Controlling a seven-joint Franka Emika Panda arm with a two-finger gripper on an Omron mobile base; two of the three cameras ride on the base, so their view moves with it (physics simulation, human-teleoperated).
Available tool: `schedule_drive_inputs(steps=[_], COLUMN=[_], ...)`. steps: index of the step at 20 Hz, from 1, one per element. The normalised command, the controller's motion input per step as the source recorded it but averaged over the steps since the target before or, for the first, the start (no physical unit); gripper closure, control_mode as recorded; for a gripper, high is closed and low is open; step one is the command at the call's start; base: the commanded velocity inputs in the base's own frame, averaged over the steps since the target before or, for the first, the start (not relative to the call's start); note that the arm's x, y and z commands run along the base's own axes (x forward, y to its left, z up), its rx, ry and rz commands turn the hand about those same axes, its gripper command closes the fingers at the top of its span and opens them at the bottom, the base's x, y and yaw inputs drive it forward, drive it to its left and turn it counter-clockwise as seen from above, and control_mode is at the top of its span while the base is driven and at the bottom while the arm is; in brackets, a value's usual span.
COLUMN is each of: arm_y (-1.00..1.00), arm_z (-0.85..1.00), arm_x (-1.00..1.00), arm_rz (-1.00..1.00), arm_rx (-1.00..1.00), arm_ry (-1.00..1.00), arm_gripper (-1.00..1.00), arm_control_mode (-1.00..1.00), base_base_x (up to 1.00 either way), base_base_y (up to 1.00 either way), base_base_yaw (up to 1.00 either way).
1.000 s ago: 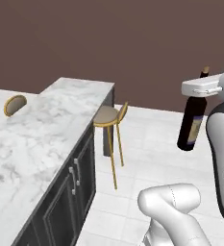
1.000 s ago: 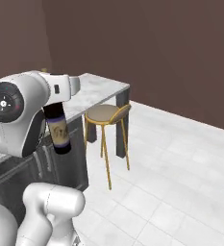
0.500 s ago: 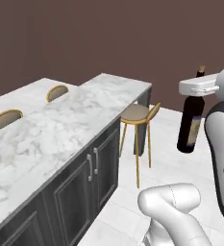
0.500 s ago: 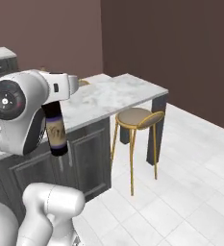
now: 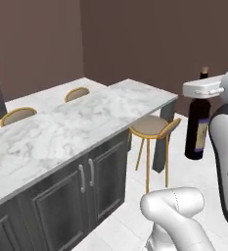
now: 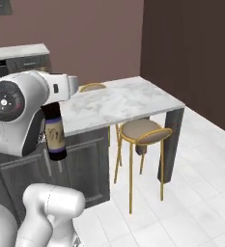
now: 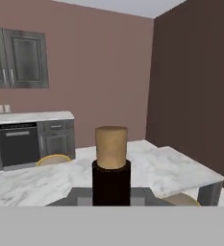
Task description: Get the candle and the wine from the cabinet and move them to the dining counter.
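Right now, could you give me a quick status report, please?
Gripper shut on wine bottle, carried upright in the air. Dining counter ahead to the left, bottle not yet over it. Wooden stool beside the counter.

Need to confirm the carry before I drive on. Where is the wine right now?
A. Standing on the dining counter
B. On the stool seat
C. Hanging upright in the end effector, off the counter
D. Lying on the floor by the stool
C: the wine hangs upright, gripped at the neck by the end effector, over the floor beside the counter, not resting on it or on the stool.
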Motion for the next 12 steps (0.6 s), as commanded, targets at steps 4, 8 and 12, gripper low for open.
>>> schedule_drive_inputs(steps=[4,8,12], arm_y=[0.0,0.0,0.0], arm_z=[0.0,0.0,0.0], arm_x=[0.0,0.0,0.0], arm_rz=[0.0,0.0,0.0], arm_rx=[0.0,0.0,0.0], arm_ry=[0.0,0.0,0.0], arm_gripper=[1.0,1.0,1.0], arm_control_mode=[1.0,1.0,1.0], base_base_x=[0.49,0.23,0.0], base_base_y=[-0.95,-0.68,-0.06], base_base_yaw=[0.44,0.45,0.41])
